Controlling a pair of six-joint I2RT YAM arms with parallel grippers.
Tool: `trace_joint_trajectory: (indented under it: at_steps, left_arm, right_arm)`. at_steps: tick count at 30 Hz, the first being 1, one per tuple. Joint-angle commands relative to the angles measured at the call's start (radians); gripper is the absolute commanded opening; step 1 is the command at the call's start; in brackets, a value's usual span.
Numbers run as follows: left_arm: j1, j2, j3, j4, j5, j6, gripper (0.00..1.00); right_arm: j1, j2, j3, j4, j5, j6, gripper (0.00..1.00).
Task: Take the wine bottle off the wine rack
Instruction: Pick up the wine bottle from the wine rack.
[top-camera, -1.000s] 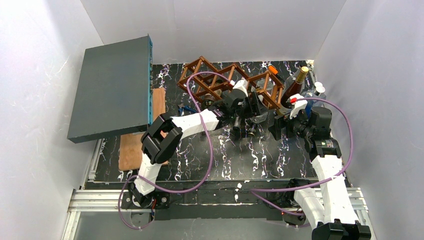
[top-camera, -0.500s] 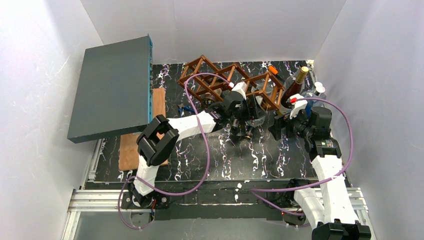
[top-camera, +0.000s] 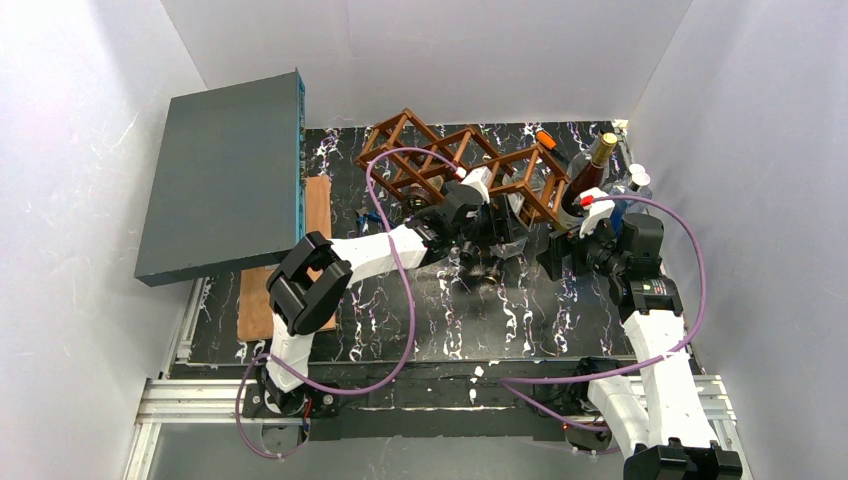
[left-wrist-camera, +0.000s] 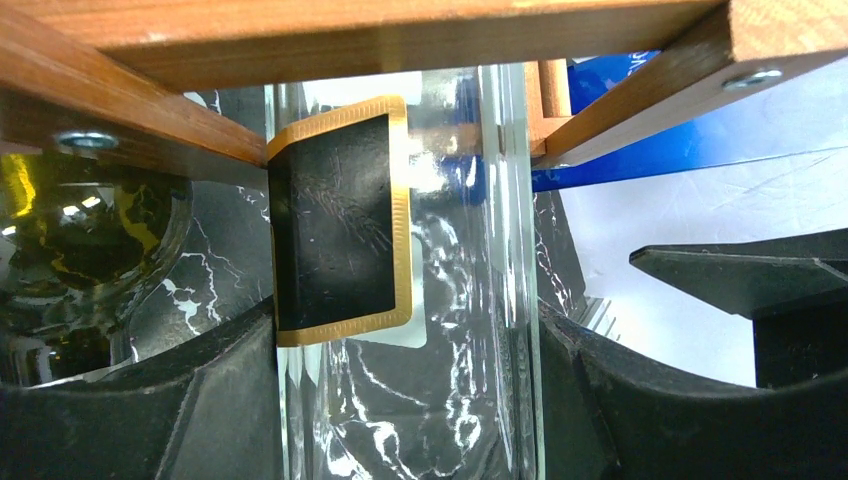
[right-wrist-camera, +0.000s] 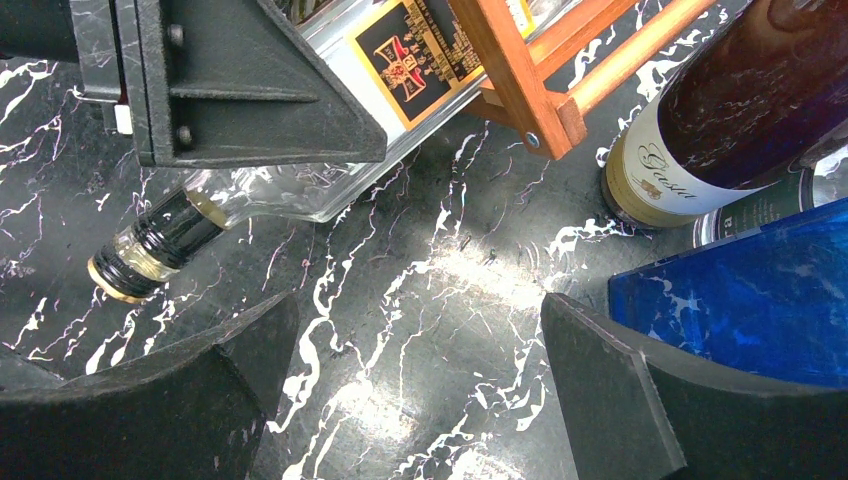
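Looking down from the top camera, I have the left gripper (top-camera: 500, 222) pushed up against the near face of the rack (top-camera: 440, 160), toward its right half. The wrist masks most of what sits between the fingers. The right gripper (top-camera: 552, 258) hangs just to the right of it, well above the table (top-camera: 540, 310), beside a dark bottle (top-camera: 588, 172) that stands upright at the rack's right end.

On the left wrist camera the picture is plain. The bottle (left-wrist-camera: 400, 300), clear glass with a black, gold-edged label, runs straight between my fingers (left-wrist-camera: 150, 410). Both fingers press its sides, so that hand is clamped on the body just below the label. Its far part lies inside a cell, with wooden slats crossing close above.

On the right wrist camera the bottle slopes out of the rack, and its capped neck is down by the table. The right fingers (right-wrist-camera: 620, 400) stand wide apart over bare marble with nothing between them.

I judge the glass rigid, smooth and breakable. It will likely be weighty, though I cannot tell how full it is. A grip on the body should hold better than one on the neck. I would draw it out along the cell's line, because twisting could jam it on the slats. The free hand could steady the neck.
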Motion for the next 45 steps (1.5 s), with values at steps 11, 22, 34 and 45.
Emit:
trace_joint_trajectory:
  at_steps: [11,22,34,45]
  left_arm:
    - [0.005,-0.125,-0.042,0.048,0.025,0.049,0.0]
    - [0.003,-0.146,-0.067,0.063,0.041,0.055,0.0]
    - [0.0,-0.172,-0.113,0.091,0.045,0.05,0.0]
    - [-0.002,-0.192,-0.144,0.108,0.051,0.044,0.0]
  right_arm:
    - [-0.004,-0.007,-0.001,0.031,-0.002,-0.01,1.0]
    - [-0.004,-0.008,-0.001,0.032,-0.004,-0.011,1.0]
    - [-0.005,-0.009,-0.002,0.032,-0.007,-0.01,1.0]
    - [-0.006,-0.01,-0.002,0.032,-0.009,-0.012,1.0]
